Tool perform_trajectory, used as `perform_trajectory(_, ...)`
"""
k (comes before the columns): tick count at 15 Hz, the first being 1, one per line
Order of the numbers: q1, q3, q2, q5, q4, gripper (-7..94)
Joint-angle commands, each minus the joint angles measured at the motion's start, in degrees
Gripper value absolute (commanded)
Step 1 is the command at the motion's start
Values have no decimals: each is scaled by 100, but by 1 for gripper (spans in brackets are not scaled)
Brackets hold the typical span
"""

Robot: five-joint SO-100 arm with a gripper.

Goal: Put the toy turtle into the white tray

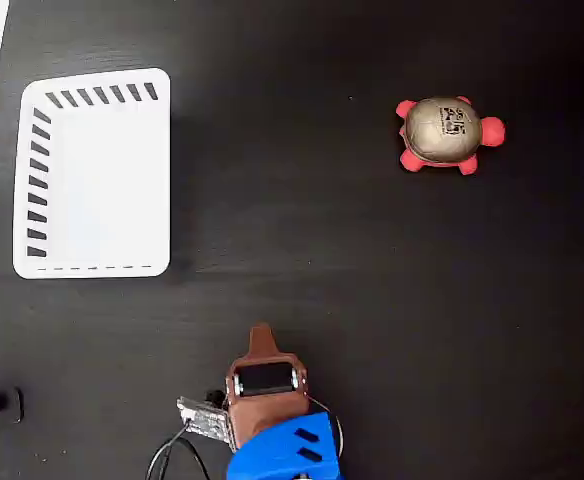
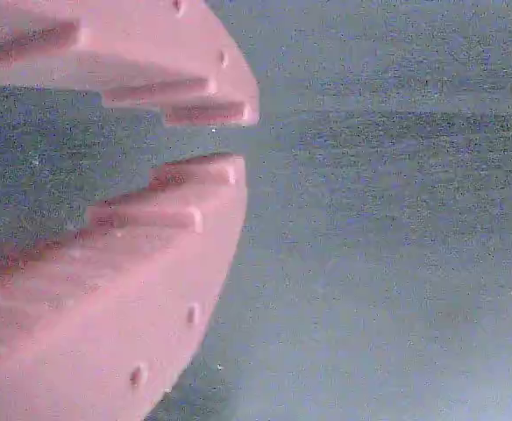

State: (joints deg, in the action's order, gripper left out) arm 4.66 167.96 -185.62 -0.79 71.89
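Fixed view, top-down: the black table (image 1: 302,220) carried everything. The white tray (image 1: 97,175) was the reference, sitting near the left edge of the picture with dark slanted slots along its top and left walls, nothing inside it. The toy turtle (image 1: 447,133) sat well apart from the tray, far to its right and slightly higher in the picture, upright on the table, tan-gold shell up with a black printed mark, red-pink head pointing away from the tray. The gripper (image 1: 262,342) was below the tray and to its right, at the bottom edge, brown body on a blue arm segment (image 1: 284,450), with cables (image 1: 177,450) trailing to the left of the arm. It touched neither tray nor turtle. Finger gap could not be read from this angle.

Wrist view: two pinkish ribbed fingers (image 2: 133,289) filled the left half, tips close together with only a narrow slit between them, nothing held. Behind them only blurred dark table surface (image 2: 396,219); tray and turtle out of this view.
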Motion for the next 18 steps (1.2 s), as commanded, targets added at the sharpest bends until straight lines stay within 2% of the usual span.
perform_trajectory(1,97,-35,-62,-88,26,0)
perform_trajectory(16,114,-35,-62,-88,26,0)
perform_trajectory(18,308,-44,18,123,-35,0)
